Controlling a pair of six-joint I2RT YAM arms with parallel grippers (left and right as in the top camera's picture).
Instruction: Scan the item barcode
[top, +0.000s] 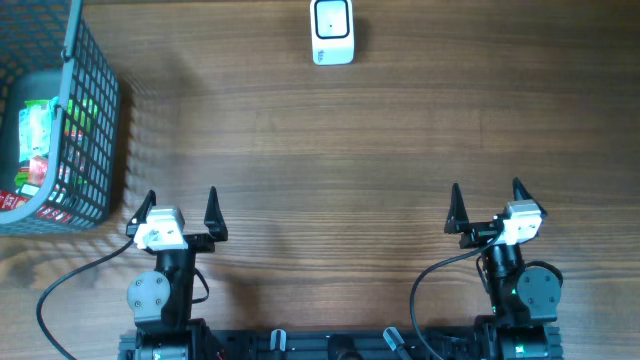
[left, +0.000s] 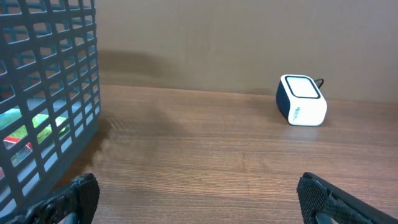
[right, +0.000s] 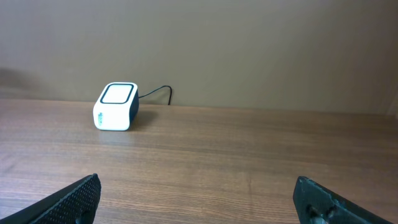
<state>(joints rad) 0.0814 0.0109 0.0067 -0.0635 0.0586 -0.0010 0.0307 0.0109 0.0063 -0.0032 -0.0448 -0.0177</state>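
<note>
A white and dark barcode scanner stands at the table's far edge, also seen as the scanner in the left wrist view and the scanner in the right wrist view, with a black cable behind it. Colourful packaged items lie inside a grey mesh basket at the far left; no barcode shows. My left gripper is open near the front left, beside the basket. My right gripper is open near the front right. Both hold nothing.
The basket wall rises close on the left of the left gripper. Bare wooden tabletop lies between the grippers and the scanner. The arm bases and cables sit at the front edge.
</note>
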